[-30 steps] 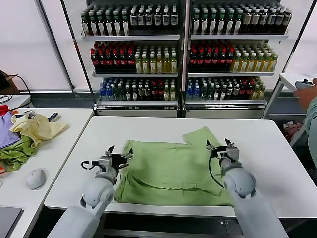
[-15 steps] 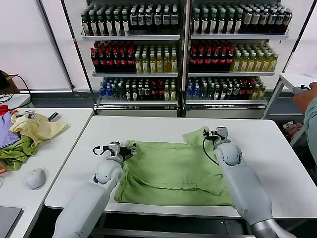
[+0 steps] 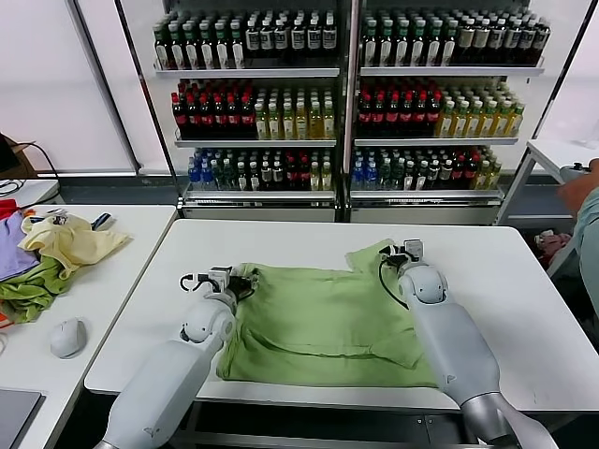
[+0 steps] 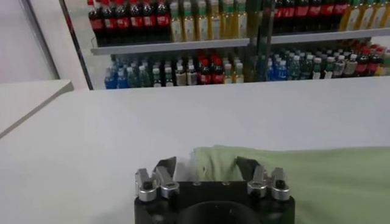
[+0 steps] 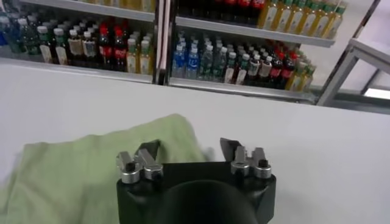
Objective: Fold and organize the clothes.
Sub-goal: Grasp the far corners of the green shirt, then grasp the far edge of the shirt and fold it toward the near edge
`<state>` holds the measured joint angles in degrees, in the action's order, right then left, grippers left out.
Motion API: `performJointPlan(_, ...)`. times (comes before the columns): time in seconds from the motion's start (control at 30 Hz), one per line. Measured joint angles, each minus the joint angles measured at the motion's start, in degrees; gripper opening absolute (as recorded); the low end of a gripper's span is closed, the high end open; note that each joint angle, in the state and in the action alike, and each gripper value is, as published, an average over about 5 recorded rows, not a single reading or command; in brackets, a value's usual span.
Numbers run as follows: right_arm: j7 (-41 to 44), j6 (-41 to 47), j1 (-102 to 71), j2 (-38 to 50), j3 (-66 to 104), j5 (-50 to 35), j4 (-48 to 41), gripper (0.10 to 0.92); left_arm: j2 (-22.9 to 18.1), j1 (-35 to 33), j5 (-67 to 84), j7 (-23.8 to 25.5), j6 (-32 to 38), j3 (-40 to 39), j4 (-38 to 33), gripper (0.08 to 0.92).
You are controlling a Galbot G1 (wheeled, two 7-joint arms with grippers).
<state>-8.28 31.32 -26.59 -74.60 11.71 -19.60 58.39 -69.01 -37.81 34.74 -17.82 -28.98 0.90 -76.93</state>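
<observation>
Fabric of the light green polo shirt lies spread across the middle of the white table, already partly doubled over, with its far edge running left to right and a bunched sleeve or collar part rising at the far right corner. It sits squarely before the robot, likely so that both arms can reach 2 far corners at once and draw them toward the near edge for the next fold. The left gripper is at the shirt's far left corner; in the left wrist view its fingers stand partly apart with the corner of cloth lying between them, but whether they have pinched it I cannot tell. The right gripper is at the raised far right corner; in the right wrist view its fingers are likewise partly apart, the green cloth reaching up to one of them, with no firm hold visible. Both arms stretch forward and low over the table from the near side, forearms nearly flat, the wrists pointing away toward the shelves of bottles. On a side table to the left lies a heap of other garments beside a computer mouse.
</observation>
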Motion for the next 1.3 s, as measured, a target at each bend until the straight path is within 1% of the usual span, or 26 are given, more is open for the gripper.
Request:
performJointPlan(0.3, 1.7, 0.1, -1.2, 1.1, 0.1, -2.3, 1.1, 0.301, 0.9, -1.3, 1.4, 1.0, 1.6, 0.2, -1.5, 0.290)
performJointPlan(0.43, 1.9, -0.5, -2.6, 1.7, 0.4, -3.8, 3.5, 0.189, 1.6, -2.3, 2.4, 1.0, 3.0, 0.9, -2.6, 0.170)
performJointPlan(0.53, 1.9, -1.1, -4.1, 2.4, 0.9, -5.2, 6.2, 0.127, 2.3, -3.1, 3.1, 1.1, 4.1, 1.5, -4.0, 0.107)
performJointPlan(0.63, 1.8, -1.5, -5.8, 3.2, 1.6, -6.7, 9.6, 0.114, 3.1, -4.1, 3.9, 1.2, 5.3, 2.3, -5.8, 0.091)
performJointPlan(0.87, 1.0, -1.9, -10.1, 5.2, 3.5, -9.7, 19.1, 0.114, 5.0, -7.2, 5.5, 1.3, 6.9, 3.9, -12.0, 0.091)
performJointPlan(1.1, 0.3, -1.4, -14.5, 6.9, 5.6, -11.1, 28.7, 0.114, 7.1, -11.4, 6.4, 2.0, 7.3, 5.6, -19.4, 0.091)
performJointPlan(1.3, -0.2, -0.5, -19.4, 8.4, 8.3, -11.8, 36.4, 0.114, 9.0, -15.3, 6.9, 2.7, 7.3, 6.8, -24.4, 0.091)
